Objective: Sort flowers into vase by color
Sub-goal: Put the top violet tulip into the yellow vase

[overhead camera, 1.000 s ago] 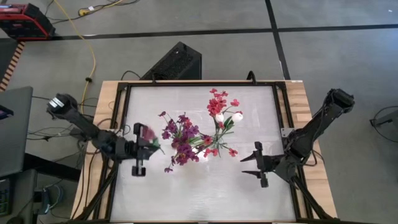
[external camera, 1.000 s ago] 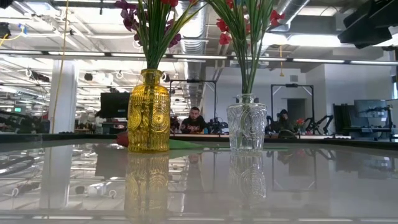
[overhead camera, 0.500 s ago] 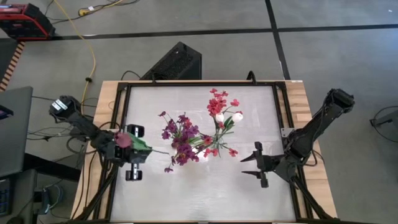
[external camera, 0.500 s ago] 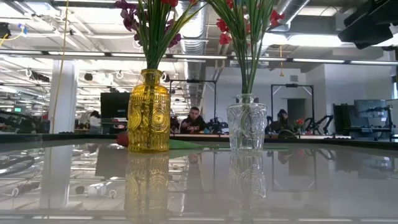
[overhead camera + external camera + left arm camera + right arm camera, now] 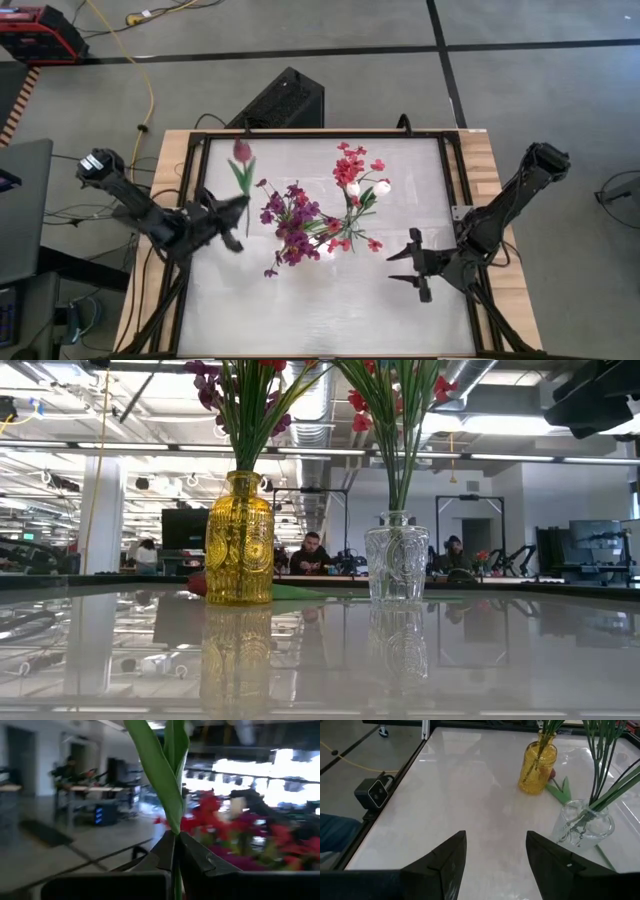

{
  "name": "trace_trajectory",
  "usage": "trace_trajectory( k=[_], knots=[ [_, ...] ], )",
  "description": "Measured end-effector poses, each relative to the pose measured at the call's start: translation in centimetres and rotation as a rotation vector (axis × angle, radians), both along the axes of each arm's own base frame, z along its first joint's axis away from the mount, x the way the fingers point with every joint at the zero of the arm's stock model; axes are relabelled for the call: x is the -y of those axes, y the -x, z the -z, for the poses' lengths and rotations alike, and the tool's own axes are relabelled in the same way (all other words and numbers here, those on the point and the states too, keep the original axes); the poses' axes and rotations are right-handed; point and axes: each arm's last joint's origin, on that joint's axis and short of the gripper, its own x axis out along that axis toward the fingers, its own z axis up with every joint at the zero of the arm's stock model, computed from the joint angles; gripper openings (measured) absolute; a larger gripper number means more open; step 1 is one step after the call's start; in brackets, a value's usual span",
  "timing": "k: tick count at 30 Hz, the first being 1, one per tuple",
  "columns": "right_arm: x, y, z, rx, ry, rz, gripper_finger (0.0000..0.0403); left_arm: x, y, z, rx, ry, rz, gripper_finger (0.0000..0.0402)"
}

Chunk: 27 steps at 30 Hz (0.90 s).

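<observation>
My left gripper (image 5: 232,208) (image 5: 174,837) hovers over the table's left side, shut on a flower with a dark pink bud (image 5: 241,150) and long green leaves (image 5: 160,775). To its right a yellow vase (image 5: 239,540) (image 5: 537,762) holds purple blossoms (image 5: 290,222). A clear vase (image 5: 397,555) (image 5: 582,825) holds red blossoms and white buds (image 5: 352,190). Another red-budded flower (image 5: 551,774) lies on the table beside the yellow vase. My right gripper (image 5: 413,266) (image 5: 495,855) waits open over the table's right side. My left gripper pinches the flower's thin green stem between its two fingers, just below the leaves (image 5: 173,829). The stem runs along the gap between the fingers. The flower is lifted clear of the table, and its leaves and bud (image 5: 241,150) stick out past the fingertips toward the far edge.
Bare white tabletop (image 5: 330,310) lies in front of both vases and along the near edge. A black frame (image 5: 445,170) and wooden borders ring the table. People sit at desks in the room behind (image 5: 313,552).
My left gripper has turned at the wrist and swung from pointing right to pointing right and far, staying shut on the flower. The bud, which sat beside the gripper, now points toward the far edge, left of the purple blossoms.
</observation>
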Motion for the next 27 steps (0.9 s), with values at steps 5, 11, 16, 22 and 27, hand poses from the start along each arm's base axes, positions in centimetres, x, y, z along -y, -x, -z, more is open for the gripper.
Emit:
trace_trajectory(
  k=[5, 11, 16, 22, 27],
  knots=[
    [0.1, -0.1, 0.0, 0.0, 0.002, 0.006, 0.0232, -3.2, 0.5, 0.7, -0.11, 0.169, -0.327, 0.0],
    [-0.3, -0.2, 0.4, -0.024, -0.029, -0.009, 0.0232, -6.6, 2.7, 3.4, 0.043, 0.288, -0.44, 0.0],
    [-1.0, -0.6, 1.8, -0.091, -0.017, -0.038, 0.0232, -7.8, 4.7, 6.5, 0.151, 0.366, -0.447, 0.0],
    [-1.5, -1.6, 3.4, -0.134, 0.025, -0.029, 0.0232, -8.0, 5.4, 8.5, 0.223, 0.329, -0.315, 0.0],
    [-1.4, -2.4, 3.5, -0.11, 0.02, -0.04, 0.0232, -7.7, 3.3, 7.8, 0.174, 0.203, -0.133, 0.0]
  ],
)
